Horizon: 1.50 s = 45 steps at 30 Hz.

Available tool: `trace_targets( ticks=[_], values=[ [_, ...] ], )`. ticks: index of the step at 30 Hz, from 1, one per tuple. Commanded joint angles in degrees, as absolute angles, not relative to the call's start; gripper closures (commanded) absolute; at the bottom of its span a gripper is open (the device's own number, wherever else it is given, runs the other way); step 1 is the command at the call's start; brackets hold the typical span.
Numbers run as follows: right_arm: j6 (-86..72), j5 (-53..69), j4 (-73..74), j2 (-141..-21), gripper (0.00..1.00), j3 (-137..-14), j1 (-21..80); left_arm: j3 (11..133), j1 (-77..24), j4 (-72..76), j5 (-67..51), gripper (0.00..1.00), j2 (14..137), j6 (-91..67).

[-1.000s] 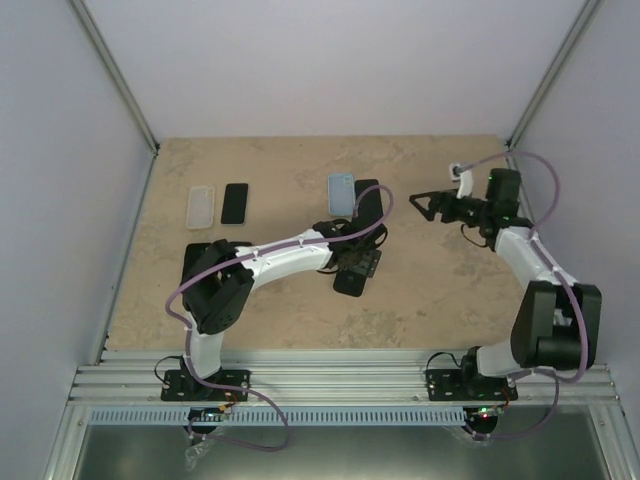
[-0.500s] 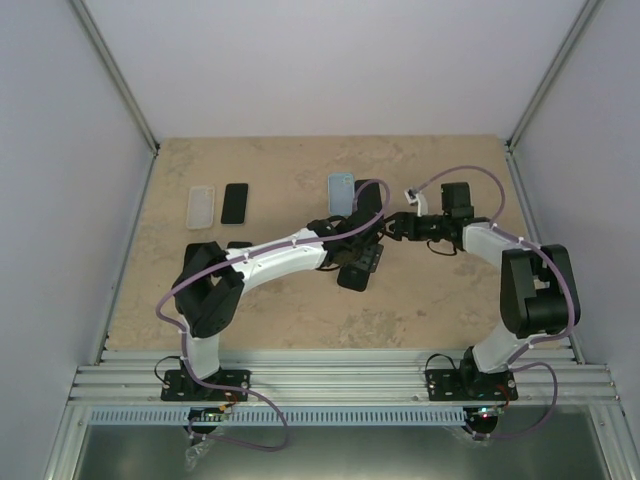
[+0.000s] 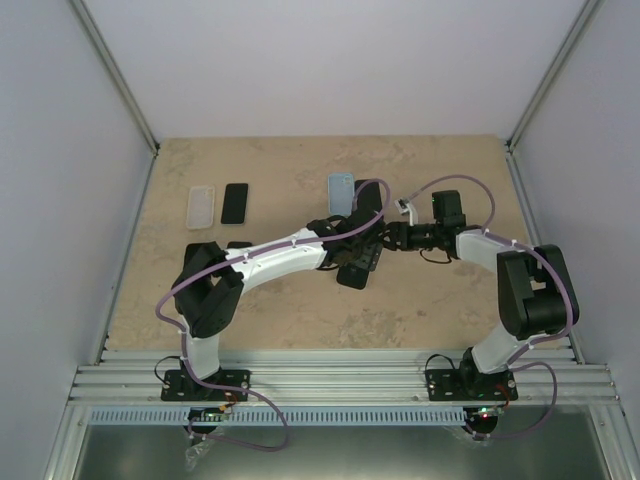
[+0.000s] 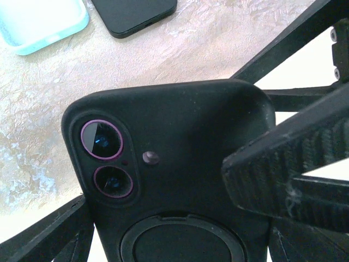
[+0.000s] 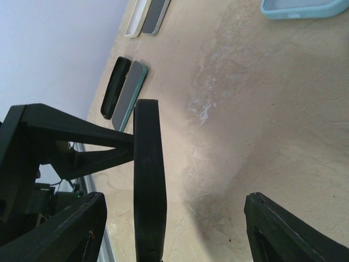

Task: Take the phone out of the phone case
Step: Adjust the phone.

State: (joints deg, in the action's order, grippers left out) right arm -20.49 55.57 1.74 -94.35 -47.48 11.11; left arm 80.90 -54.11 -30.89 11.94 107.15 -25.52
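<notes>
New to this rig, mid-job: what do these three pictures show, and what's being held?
Two robot arms share a table. The overhead picture looks down on both; the other two come from a camera on each wrist. The left gripper holds the black cased phone, back and lenses facing its camera. The right gripper is open, fingers either side of that phone's edge. On the table lie a light blue case, a whitish case and a black phone.
</notes>
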Motion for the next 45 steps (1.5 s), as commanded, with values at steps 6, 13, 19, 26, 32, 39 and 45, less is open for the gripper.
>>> trace_targets(
  ticks=[6, 13, 19, 26, 32, 39, 45],
  values=[
    [-20.6, 58.0, 0.8, -94.5, 0.60, -49.3, 11.3, 82.5, -53.9, -27.6, 13.7, 0.47, 103.5, -24.4],
    [-20.6, 59.6, 1.7, -92.7, 0.90, -51.3, 11.3, 83.6, -53.8, -28.9, 13.2, 0.41, 103.3, -23.6],
    [-22.0, 60.2, 2.2, -91.3, 1.00, -53.0, 10.0, 84.0, -53.4, -30.7, 12.0, 0.06, 101.7, -22.7],
    [-31.1, 56.1, 0.3, -88.5, 1.00, -54.6, 5.8, 84.4, -52.6, -31.8, 15.8, 0.01, 97.4, -15.3],
    [-43.0, 52.2, -1.2, -87.5, 0.99, -56.9, 3.6, 88.7, -52.7, -34.5, 17.1, 0.01, 96.1, -2.3],
    [-53.9, 50.7, 1.5, -86.6, 0.99, -60.1, 2.6, 89.0, -57.4, -35.3, 21.3, 0.01, 93.7, 13.9],
    [-60.8, 50.2, 3.0, -85.8, 0.99, -60.7, 2.6, 88.9, -64.7, -36.4, 31.3, 0.01, 95.7, 21.2]
  ],
)
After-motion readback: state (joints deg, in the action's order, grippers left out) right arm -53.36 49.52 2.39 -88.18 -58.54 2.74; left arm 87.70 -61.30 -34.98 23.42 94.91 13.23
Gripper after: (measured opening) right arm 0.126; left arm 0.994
